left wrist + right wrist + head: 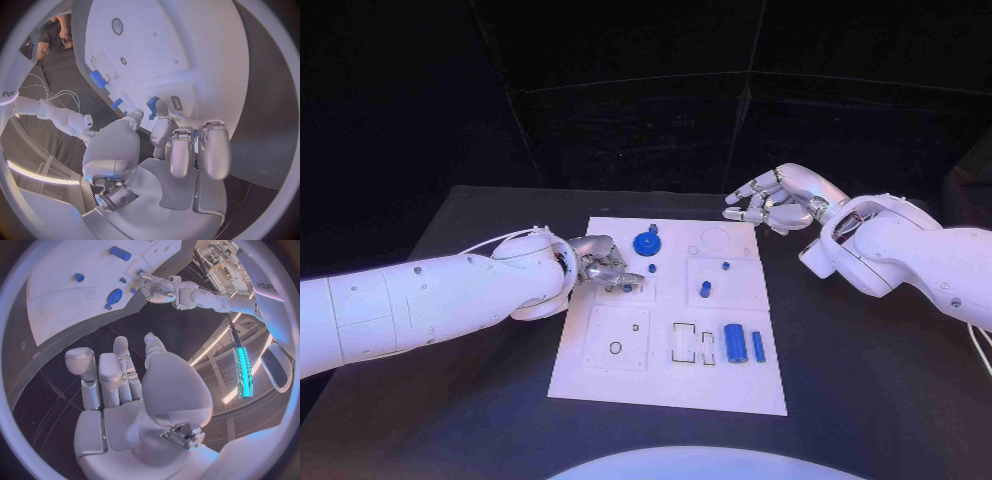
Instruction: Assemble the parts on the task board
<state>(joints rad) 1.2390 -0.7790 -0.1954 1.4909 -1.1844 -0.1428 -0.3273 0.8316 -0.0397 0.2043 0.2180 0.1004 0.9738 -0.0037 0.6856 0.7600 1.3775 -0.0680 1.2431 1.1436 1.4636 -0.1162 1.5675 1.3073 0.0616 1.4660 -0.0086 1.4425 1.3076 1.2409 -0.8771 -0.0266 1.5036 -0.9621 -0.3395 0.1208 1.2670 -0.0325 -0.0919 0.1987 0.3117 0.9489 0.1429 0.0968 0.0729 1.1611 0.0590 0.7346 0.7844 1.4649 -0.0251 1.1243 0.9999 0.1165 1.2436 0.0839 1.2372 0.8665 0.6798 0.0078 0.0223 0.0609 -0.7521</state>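
Observation:
The white task board (668, 385) lies mid-table with blue parts on it. A round gear-like part (646, 243) sits near its far left, a small peg (653, 267) just below it, and two small pegs (726, 266) (705, 289) further right. A thick cylinder (734, 343) and a slim bar (759, 346) lie near right. My left hand (606, 268) hovers curled over the board's upper left. Its thumb and a fingertip (161, 111) are near the small peg (152, 103); a grip is unclear. My right hand (773, 200) hovers off the far right corner, empty, fingers loosely apart.
Outlined slots and a small ring (616, 347) mark the board's near half. In the right wrist view the board (56, 305) with the gear (114, 296) lies beyond my right hand (119, 375). Black table (877, 400) surrounds the board.

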